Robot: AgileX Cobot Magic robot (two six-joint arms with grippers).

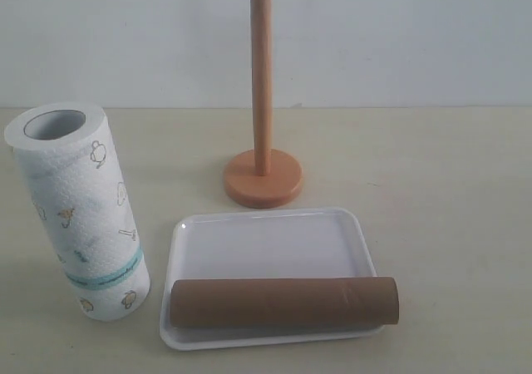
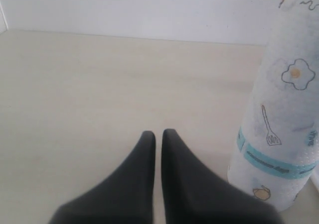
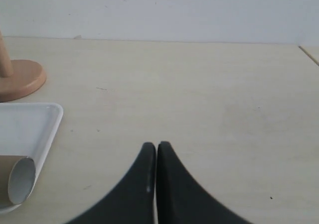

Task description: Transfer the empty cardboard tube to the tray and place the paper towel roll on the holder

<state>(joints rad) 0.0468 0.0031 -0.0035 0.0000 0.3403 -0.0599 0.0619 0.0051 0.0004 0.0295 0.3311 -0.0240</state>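
The brown cardboard tube point(image 1: 284, 302) lies across the near side of the white tray point(image 1: 266, 241); its open end point(image 3: 21, 180) overhangs the tray's rim point(image 3: 47, 129). The paper towel roll point(image 1: 79, 212) stands upright on the table left of the tray, also seen as the paper towel roll point(image 2: 281, 119) in the left wrist view. The wooden holder point(image 1: 262, 141) stands behind the tray with a bare pole; its base point(image 3: 20, 79) shows in the right wrist view. My left gripper point(image 2: 158, 133) is shut, empty, beside the roll. My right gripper point(image 3: 156, 145) is shut, empty, right of the tray. Neither gripper shows in the exterior view.
The pale wooden table point(image 1: 449, 191) runs back to a white wall point(image 1: 399, 33). A table edge shows at the far corner point(image 3: 309, 55) in the right wrist view.
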